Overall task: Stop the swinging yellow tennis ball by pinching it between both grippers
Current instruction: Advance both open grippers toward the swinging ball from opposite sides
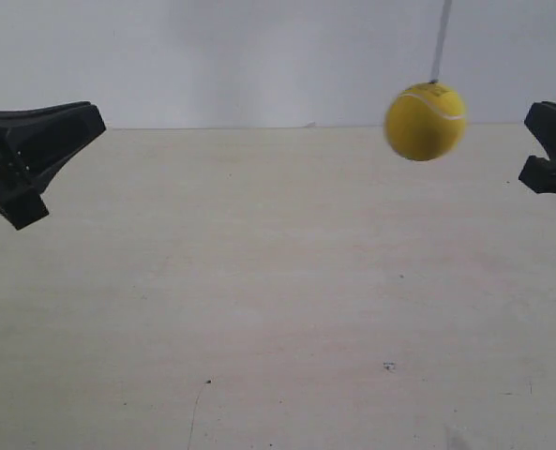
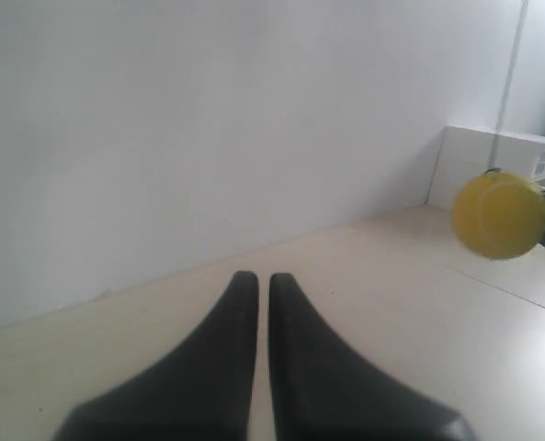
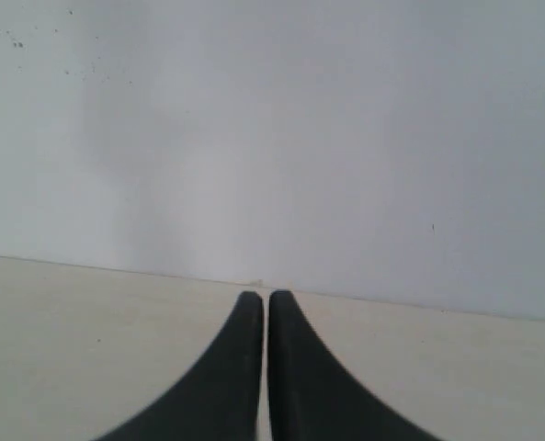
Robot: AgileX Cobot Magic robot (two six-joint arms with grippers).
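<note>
Pale beige tabletop (image 1: 259, 300) meets a plain white wall (image 1: 240, 56). On the left gripper (image 2: 256, 278), black pointed plastic jaws sit pressed together on nothing, and the right gripper (image 3: 258, 297) matches. A small bright yellow felt tennis ball (image 1: 425, 121) hangs on a thin grey string (image 1: 440, 42) in the exterior frame's upper right, near the right gripper, touching neither.

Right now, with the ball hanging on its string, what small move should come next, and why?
Probably slide the pincer at the exterior view's left toward the yellow tennis ball. The ball hangs close to the pincer at the exterior view's right, while a wide stretch of table separates it from the other, so no pinch is possible yet.
</note>
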